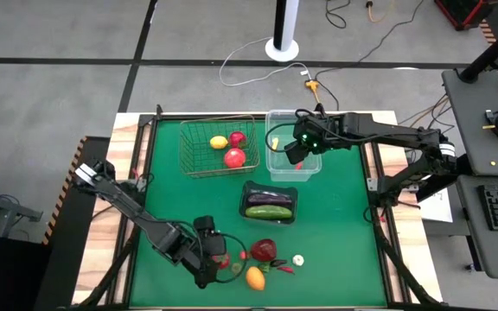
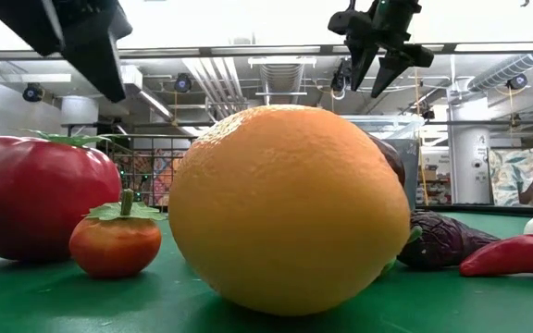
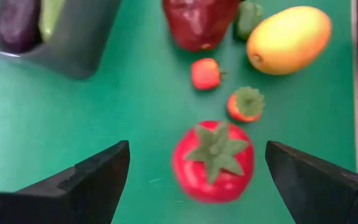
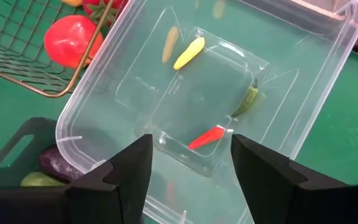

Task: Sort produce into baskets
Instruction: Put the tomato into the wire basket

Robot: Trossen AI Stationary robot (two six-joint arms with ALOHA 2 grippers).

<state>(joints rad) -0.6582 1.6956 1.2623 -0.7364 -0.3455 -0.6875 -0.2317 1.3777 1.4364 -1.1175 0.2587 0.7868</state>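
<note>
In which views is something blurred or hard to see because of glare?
Left wrist view: the red tomato between the open left gripper fingers is motion-blurred. Low view: bright ceiling light washes out the background behind the orange fruit. Right wrist view: the clear tub shows reflections.

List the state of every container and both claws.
Wire basket: holds a lemon and two red fruits.
Clear tub: holds three small chilies.
Dark tray: holds an eggplant and a cucumber.
Left claw: open, empty, over a red tomato.
Right claw: open, empty, above the tub.
</note>
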